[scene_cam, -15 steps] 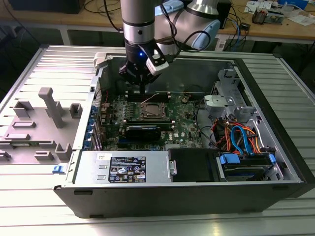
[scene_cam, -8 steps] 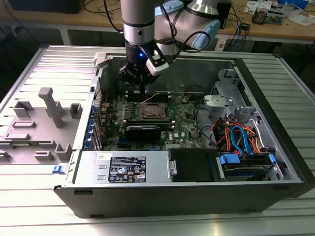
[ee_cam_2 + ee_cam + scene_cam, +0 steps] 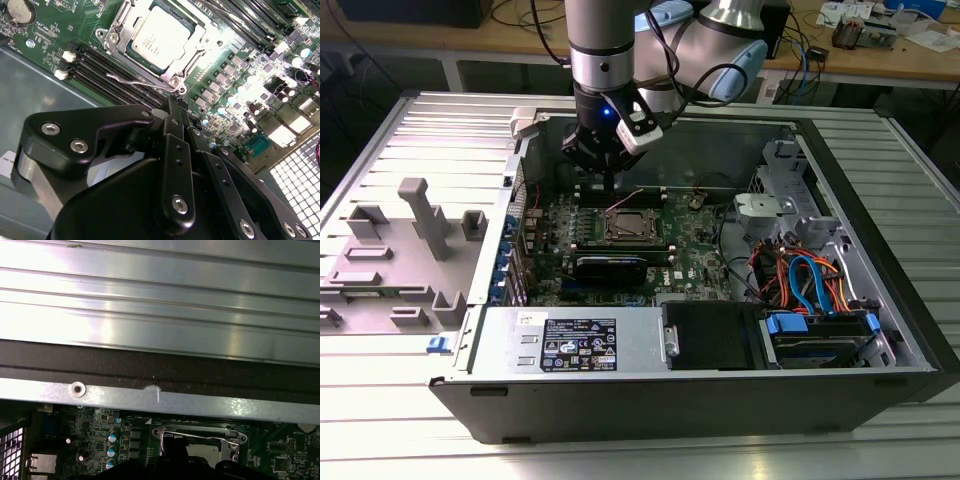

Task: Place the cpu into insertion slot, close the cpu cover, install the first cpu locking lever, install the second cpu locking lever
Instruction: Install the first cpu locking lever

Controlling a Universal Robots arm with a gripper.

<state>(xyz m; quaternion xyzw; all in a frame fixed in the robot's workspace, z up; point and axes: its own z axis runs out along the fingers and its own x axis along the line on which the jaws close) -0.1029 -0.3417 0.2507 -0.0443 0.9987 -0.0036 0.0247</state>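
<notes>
in the exterior view my tool (image 3: 610,178) hangs upper centre of the frame, inside the open computer case (image 3: 880,330), just above the far edge of the insertion slot (image 3: 629,225). its fingers (image 3: 175,117) look pressed together, pinching nothing (tips right by a thin wire lever (image 3: 135,80)). the cpu (image 3: 159,36) sits in the slot at the top centre of the second wrist view, the cpu cover (image 3: 192,55) lying flat round it.
</notes>
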